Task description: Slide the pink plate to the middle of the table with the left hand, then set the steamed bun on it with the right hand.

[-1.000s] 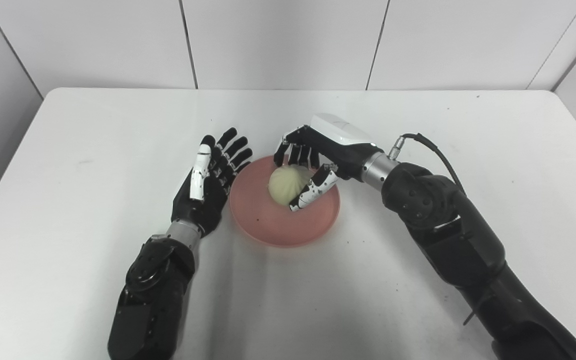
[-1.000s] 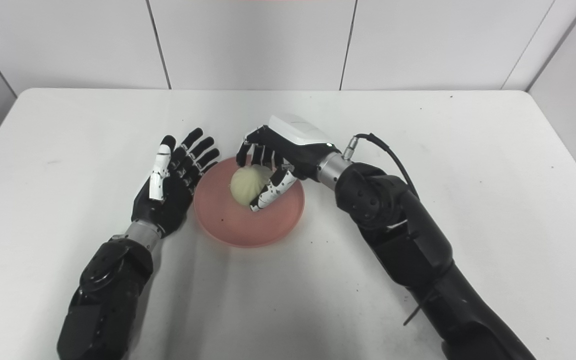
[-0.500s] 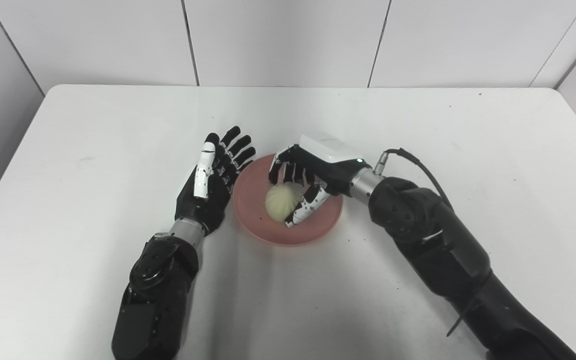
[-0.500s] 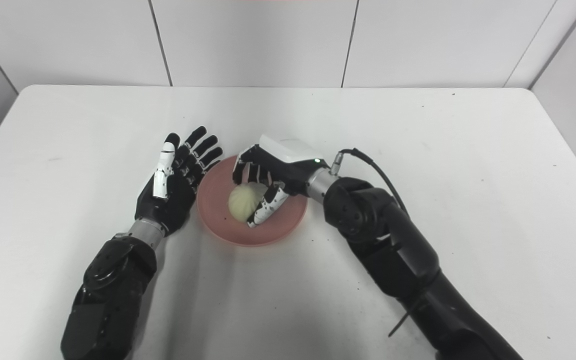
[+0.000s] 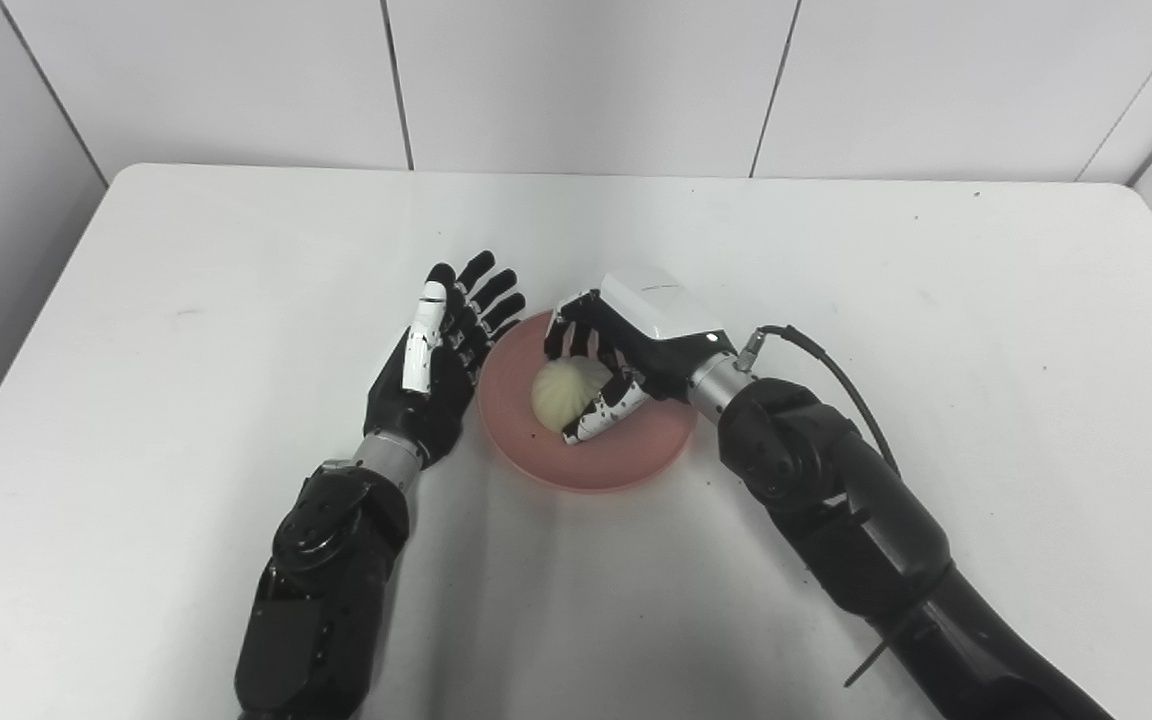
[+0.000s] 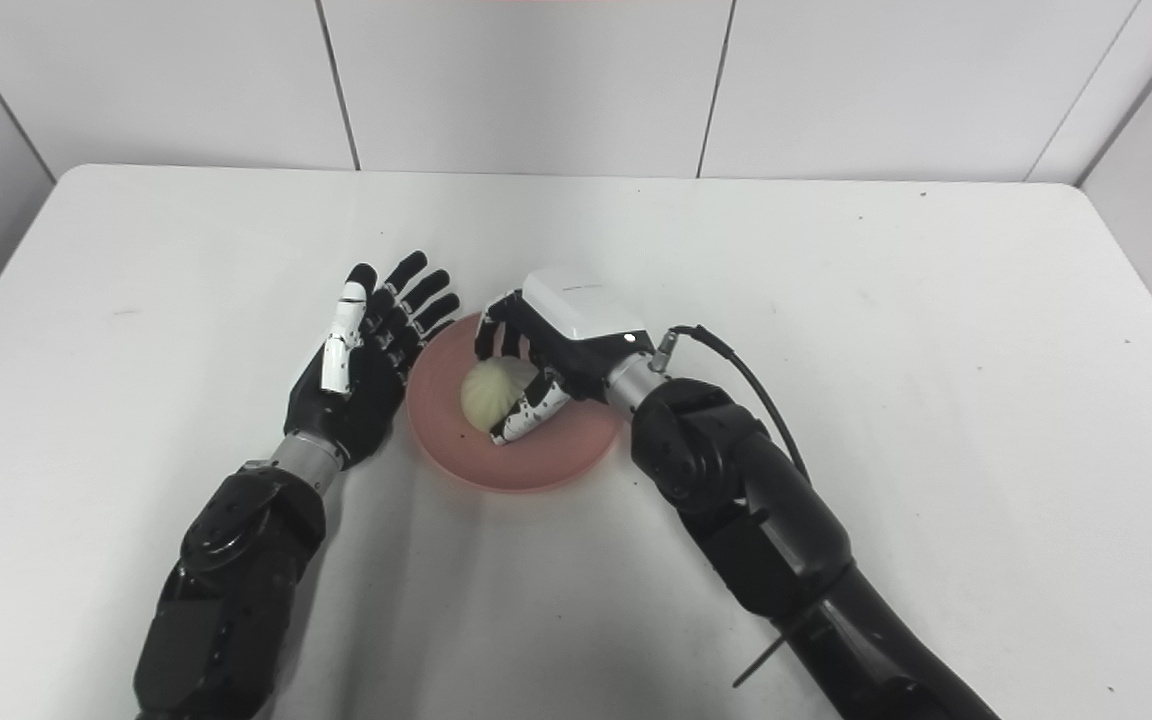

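The steamed bun (image 5: pixel 568 389) was held by the right hand (image 5: pixel 626 360) on the pink plate (image 5: pixel 586 455), centre frame — left hand (image 5: pixel 441 370) spread wide, empty. If released unevenly, the bun could be dragged off.

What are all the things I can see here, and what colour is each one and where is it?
table: one, white, fills most of the picture, with a few small dark specks on it.
wall panels: white, behind the table's far edge.
pink plate: one, pink, near the middle of the table, between the two hands.
steamed bun: one, pale cream, on the plate.
cable: one, black, looping from the right wrist back to the right arm.
left hand: one, black with a white thumb, fingers apart, beside the plate's left rim, holding nothing.
right hand: one, black with a white back, over the plate, fingers curled around the bun.
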Controlling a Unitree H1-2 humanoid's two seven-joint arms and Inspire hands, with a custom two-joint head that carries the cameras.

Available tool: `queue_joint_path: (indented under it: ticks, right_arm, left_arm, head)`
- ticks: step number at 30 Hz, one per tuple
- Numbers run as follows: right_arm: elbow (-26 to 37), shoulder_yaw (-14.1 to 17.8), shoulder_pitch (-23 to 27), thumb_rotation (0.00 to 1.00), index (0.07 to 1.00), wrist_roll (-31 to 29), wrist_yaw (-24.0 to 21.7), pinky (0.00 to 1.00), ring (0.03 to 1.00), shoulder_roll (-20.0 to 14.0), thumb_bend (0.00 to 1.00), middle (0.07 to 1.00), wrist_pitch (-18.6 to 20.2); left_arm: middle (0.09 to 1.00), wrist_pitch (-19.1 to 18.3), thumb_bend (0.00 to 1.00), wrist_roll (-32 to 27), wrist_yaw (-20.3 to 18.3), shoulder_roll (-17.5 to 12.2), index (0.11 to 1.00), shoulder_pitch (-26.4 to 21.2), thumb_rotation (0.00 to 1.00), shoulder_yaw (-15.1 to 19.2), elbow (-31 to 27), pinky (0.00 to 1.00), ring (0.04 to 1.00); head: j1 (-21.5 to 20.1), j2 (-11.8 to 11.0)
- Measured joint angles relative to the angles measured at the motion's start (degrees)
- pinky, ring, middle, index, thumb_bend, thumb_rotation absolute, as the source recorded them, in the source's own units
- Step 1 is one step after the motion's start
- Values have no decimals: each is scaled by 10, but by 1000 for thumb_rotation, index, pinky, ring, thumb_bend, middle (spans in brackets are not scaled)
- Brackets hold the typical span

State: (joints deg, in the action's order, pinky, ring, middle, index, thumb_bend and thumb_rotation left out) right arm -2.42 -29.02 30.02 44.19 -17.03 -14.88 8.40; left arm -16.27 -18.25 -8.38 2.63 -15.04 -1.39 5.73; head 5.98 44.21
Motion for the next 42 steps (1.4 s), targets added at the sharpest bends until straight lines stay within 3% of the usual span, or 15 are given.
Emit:
queue_joint_path:
  ticks: [1,4,6,8,12,17,27,31,35,37,39,40,42]
  right_arm:
    - [4,-3,0,120,644,6,-2,437,546,-1,623,589,0]
    - [27,-13,1,355,784,25,-36,470,644,-11,765,750,2]
    - [44,-17,3,505,845,38,-77,483,690,-18,847,815,18]
    - [63,-18,4,595,876,50,-118,492,712,-24,887,844,30]
    - [99,-19,7,679,930,66,-185,503,754,-30,923,909,51]
    - [130,-11,10,700,969,70,-251,543,810,-34,970,949,75]
    - [180,27,13,699,982,66,-287,598,833,-36,962,948,84]
    - [195,63,13,692,986,33,-264,559,805,-31,944,938,78]
    - [192,135,3,786,999,-58,-177,620,819,-16,930,934,32]
    - [180,156,-10,872,1000,-99,-129,690,886,-9,898,983,-10]
    - [152,180,-33,925,1000,-137,-81,688,901,4,904,995,-48]
    - [137,189,-46,962,1000,-147,-59,691,913,10,923,998,-55]
    - [116,210,-76,991,1000,-171,-31,804,978,21,977,1000,-58]
  left_arm:
    - [928,0,520,0,0,0,924,0,1000,0,0,930,918]
    - [928,0,516,0,0,0,924,0,1000,-1,0,924,921]
    - [933,-1,516,0,0,0,928,0,1000,-2,0,927,922]
    - [939,-1,517,0,0,0,933,0,1000,-2,0,937,924]
    - [943,-1,518,0,0,0,938,0,1000,-2,0,954,927]
    - [940,-1,518,-2,-1,1,938,0,1000,-1,0,936,921]
    - [937,-9,523,-2,-1,0,932,0,1000,0,-5,932,939]
    - [919,-9,520,-2,-2,1,907,0,1000,1,-3,916,912]
    - [926,-9,527,-3,-3,1,914,0,1000,2,-3,939,921]
    - [924,-9,524,-3,-3,1,914,0,1000,3,-3,926,916]
    - [923,-9,524,-2,-3,0,914,1,1000,2,-3,922,915]
    - [924,-9,523,-2,-3,0,915,1,1000,2,-4,921,915]
    - [926,-9,524,-2,-4,0,919,2,1000,2,-5,923,917]
  head:
    - [0,0]
    - [0,-1]
    - [0,-2]
    - [1,-3]
    - [0,-3]
    - [0,-3]
    - [-3,-2]
    - [-4,-4]
    - [-6,-5]
    - [-8,-6]
    - [-8,-6]
    - [-9,-7]
    - [-10,-7]
